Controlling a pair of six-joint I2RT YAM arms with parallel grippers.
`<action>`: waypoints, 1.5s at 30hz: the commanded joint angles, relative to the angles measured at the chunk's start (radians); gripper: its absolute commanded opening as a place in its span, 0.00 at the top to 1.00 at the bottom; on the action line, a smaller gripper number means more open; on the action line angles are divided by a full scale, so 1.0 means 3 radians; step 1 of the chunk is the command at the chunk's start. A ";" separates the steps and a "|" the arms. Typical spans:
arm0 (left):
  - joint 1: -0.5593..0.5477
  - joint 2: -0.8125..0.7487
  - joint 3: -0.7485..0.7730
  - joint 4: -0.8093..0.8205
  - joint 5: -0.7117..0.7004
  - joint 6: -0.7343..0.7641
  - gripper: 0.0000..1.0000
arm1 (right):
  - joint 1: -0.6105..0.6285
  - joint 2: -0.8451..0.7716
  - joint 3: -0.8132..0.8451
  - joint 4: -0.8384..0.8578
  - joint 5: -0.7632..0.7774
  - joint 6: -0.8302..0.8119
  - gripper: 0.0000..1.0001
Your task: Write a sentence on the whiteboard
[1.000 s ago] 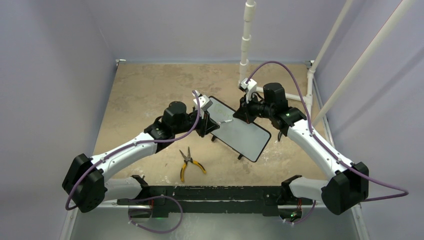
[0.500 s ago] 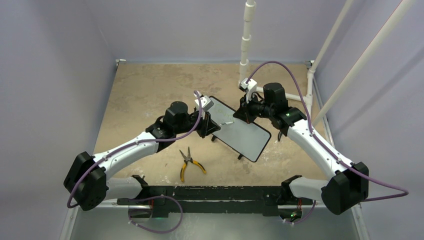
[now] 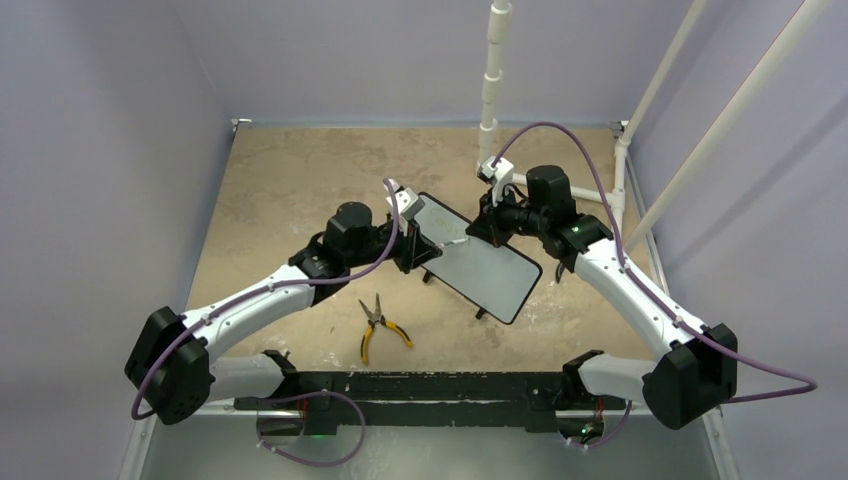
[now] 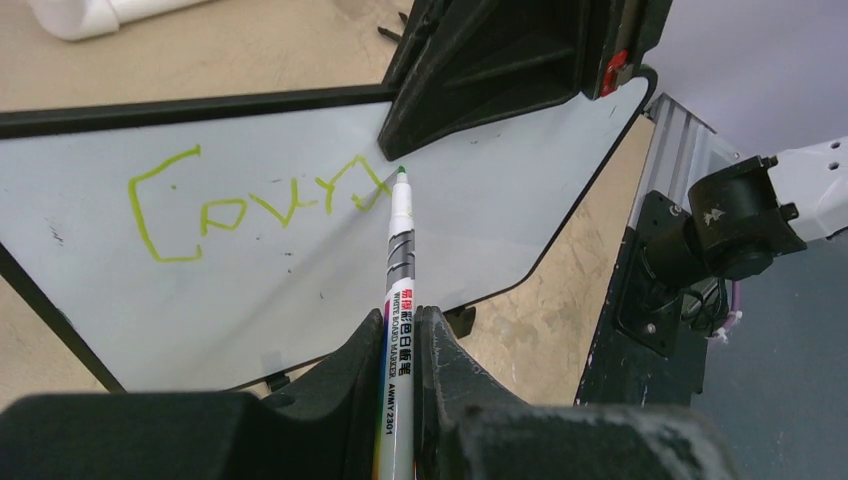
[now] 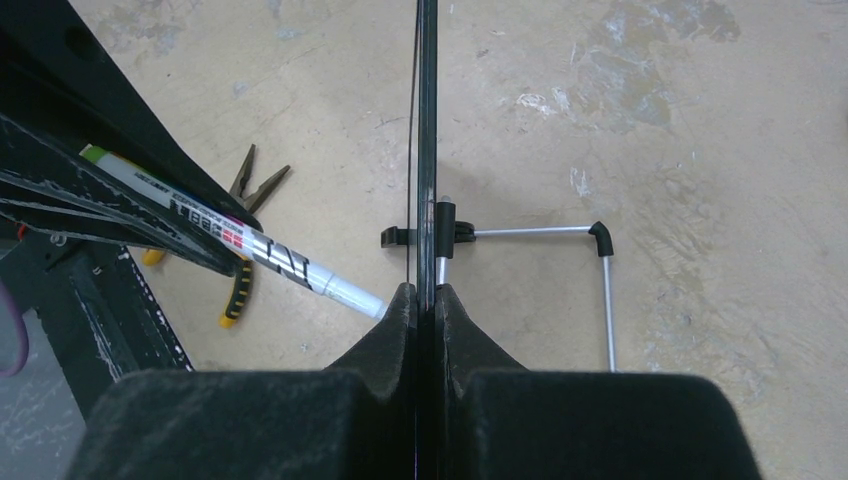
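1. The left gripper [image 4: 401, 335] clamps a marker [image 4: 400, 245], its tip at the sentence's [image 4: 250, 205] end on the whiteboard [image 4: 500, 220].
2. The right gripper [image 5: 424, 300] pinches the whiteboard's edge.
3. Unmarked board surface lies beyond the tip.
4. Pliers [image 3: 378, 325] lie apart from the whiteboard.

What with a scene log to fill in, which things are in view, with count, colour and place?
whiteboard: one, white-grey with black frame, mid-table, standing on edge between the arms
writing: one visible row, yellow-green, on the board's face
marker: one, white barrel with green tip, tip at the end of the writing
wire prop: one, silver with black ends, behind the board
pliers: one, yellow-and-black handles, on the table near the bases
white pipes: several, far and right edges
table: one, mottled tan
arms: two, white and black
left gripper: black, shut on the marker
right gripper: black, shut on the whiteboard's edge
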 commanded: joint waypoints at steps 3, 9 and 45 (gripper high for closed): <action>0.0002 -0.0250 0.0027 0.0190 -0.0127 -0.0015 1.00 | 0.0024 0.0035 -0.0001 0.0057 -0.0072 0.0007 1.00; 0.0002 -0.0269 0.0021 -0.0035 -0.0289 0.0077 1.00 | 0.0024 0.0021 0.0000 0.0052 -0.0072 0.0007 1.00; 0.0007 -0.0137 0.0047 -0.0166 -0.0538 0.0153 1.00 | 0.0024 0.0020 0.0004 0.0053 -0.0077 0.0007 1.00</action>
